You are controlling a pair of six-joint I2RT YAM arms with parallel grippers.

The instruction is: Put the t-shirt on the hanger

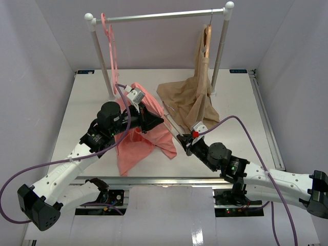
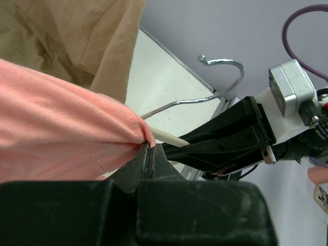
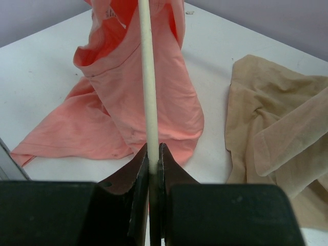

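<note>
The salmon-pink t-shirt [image 1: 137,146] lies bunched on the table, with its upper part lifted. My left gripper [image 1: 158,121] is shut on the shirt's hemmed edge [image 2: 138,128], and its jaws [image 2: 147,155] meet on the fabric. The cream-white hanger [image 1: 171,125] slants between the two grippers. Its bar [image 2: 171,137] pokes out at the pinched hem, and its silver hook [image 2: 225,64] is beyond. My right gripper [image 1: 181,137] is shut on the hanger's bar [image 3: 148,77]. In the right wrist view [image 3: 155,159] the bar runs up into the t-shirt [image 3: 143,107].
A beige garment [image 1: 192,97] hangs from a brown wooden hanger [image 1: 206,38] on the rack [image 1: 159,16] and spills onto the table right of the hanger. A pink hanger [image 1: 108,41] hangs at the rack's left end. The rack's posts stand behind the shirt.
</note>
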